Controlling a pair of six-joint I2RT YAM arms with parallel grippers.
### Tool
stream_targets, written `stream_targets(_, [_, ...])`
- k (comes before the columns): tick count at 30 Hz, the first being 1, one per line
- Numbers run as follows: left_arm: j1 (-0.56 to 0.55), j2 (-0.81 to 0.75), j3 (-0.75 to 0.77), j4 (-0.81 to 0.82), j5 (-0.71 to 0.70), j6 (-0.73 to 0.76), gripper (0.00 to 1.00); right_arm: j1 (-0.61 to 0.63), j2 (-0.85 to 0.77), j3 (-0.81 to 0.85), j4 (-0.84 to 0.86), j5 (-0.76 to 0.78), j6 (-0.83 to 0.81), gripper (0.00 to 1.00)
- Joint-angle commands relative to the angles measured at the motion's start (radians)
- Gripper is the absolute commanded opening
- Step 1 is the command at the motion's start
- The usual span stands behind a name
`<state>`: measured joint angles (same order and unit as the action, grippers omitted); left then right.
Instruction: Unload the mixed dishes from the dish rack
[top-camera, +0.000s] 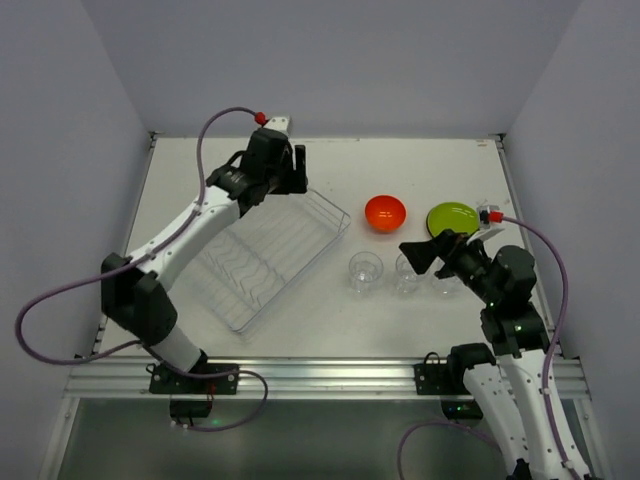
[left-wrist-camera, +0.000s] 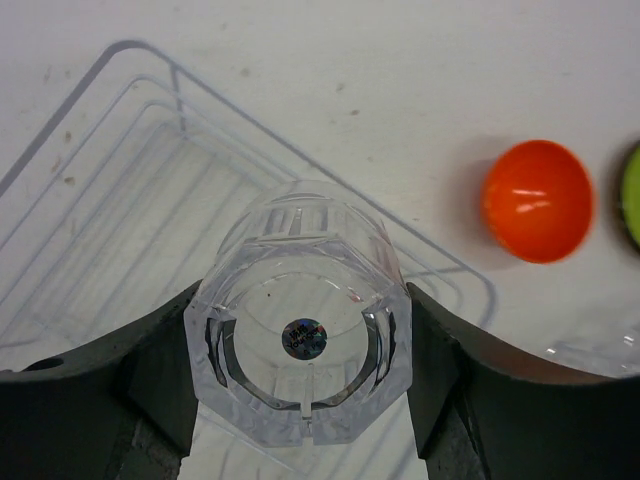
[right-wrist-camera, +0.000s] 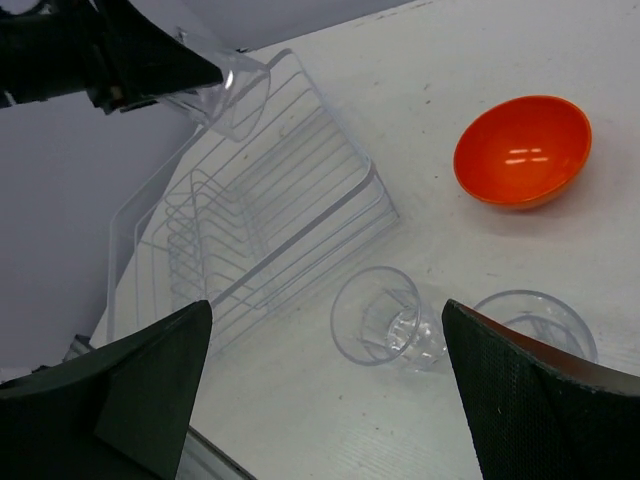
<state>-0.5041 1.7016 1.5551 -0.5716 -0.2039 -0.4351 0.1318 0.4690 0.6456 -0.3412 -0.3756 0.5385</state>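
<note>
The left gripper (left-wrist-camera: 303, 385) is clamped on a clear tumbler (left-wrist-camera: 300, 290), held over the far corner of the wire-ribbed dish rack (top-camera: 265, 260), which lies slantwise on the left half of the white table (top-camera: 400, 160). The right gripper (right-wrist-camera: 325, 390) hangs with jaws spread wide above three more tumblers (top-camera: 365, 272) (top-camera: 407, 272), which a strip of table separates from the rack's right rim. The orange-red bowl (top-camera: 385, 212) and lime-green plate (top-camera: 450, 217) sit just beyond them, well apart from the rack.
</note>
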Motion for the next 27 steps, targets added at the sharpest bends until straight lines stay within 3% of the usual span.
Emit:
stream_targets(1, [-0.060, -0.206, -0.087, 0.156, 0.122, -0.034, 0.00, 0.002, 0.043, 0.000, 0.091, -0.165, -0.026, 0.99])
stream_targets(8, [-0.070, -0.528, -0.389, 0.557, 0.466, -0.239, 0.00, 0.002, 0.060, -0.032, 0.329, -0.603, 0.101, 0.99])
stream_targets(11, [-0.073, -0.580, -0.502, 0.712, 0.589, -0.356, 0.00, 0.003, 0.042, -0.072, 0.529, -0.660, 0.247, 0.99])
stream_targets(12, [-0.074, -0.585, -0.536, 0.837, 0.624, -0.387, 0.00, 0.006, 0.040, -0.084, 0.641, -0.680, 0.288, 0.99])
stream_targets(14, [-0.074, -0.571, -0.619, 0.947, 0.711, -0.498, 0.00, 0.014, 0.048, -0.104, 0.744, -0.689, 0.389, 0.98])
stream_targets(15, [-0.077, -0.562, -0.650, 1.081, 0.739, -0.543, 0.00, 0.017, 0.056, -0.107, 0.819, -0.691, 0.440, 0.98])
stream_targets(17, [-0.085, -0.524, -0.743, 1.319, 0.802, -0.687, 0.00, 0.031, 0.079, -0.109, 0.881, -0.683, 0.471, 0.96])
stream_targets(20, [-0.109, -0.471, -0.821, 1.525, 0.836, -0.821, 0.00, 0.045, 0.100, -0.098, 0.918, -0.648, 0.474, 0.95])
stream_targets(27, [-0.137, -0.422, -0.918, 1.728, 0.821, -0.929, 0.00, 0.144, 0.215, -0.104, 0.964, -0.588, 0.424, 0.87])
